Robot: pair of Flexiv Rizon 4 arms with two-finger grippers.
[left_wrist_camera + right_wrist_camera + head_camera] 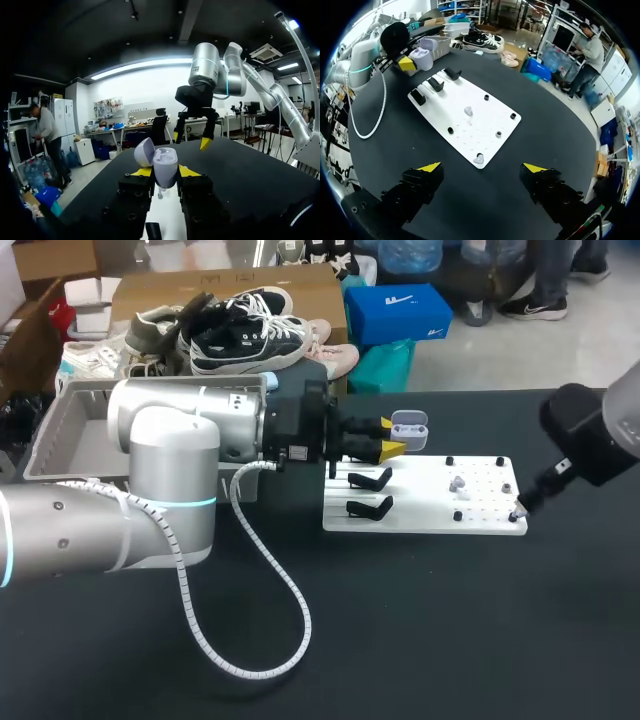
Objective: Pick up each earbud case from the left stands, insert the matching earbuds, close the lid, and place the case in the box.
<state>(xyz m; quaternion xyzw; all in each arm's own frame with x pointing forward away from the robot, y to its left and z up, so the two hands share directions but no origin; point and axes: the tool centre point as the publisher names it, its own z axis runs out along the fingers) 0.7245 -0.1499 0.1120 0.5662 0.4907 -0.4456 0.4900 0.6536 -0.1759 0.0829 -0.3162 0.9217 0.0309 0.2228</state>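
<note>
My left gripper (392, 437) is clamped on the open case (409, 428), my right gripper (483, 167) hangs with fingers apart by the white board's (445, 100) corner, and the earbuds (468, 110) are not in yet.

— Where's the earbud case (410, 427)?
— Lid open, at the left gripper's (392, 438) yellow tips, by the white board's (420, 512) far edge.
— And the right arm (590, 435)?
— Over the board's near right corner.

Left arm holding, right arm hovering.
The left arm (170, 455) lies level, its left gripper (165, 172) clamped on the open earbud case (164, 162); the right arm (590, 430) hangs over the table, right gripper (481, 168) spread wide.
</note>
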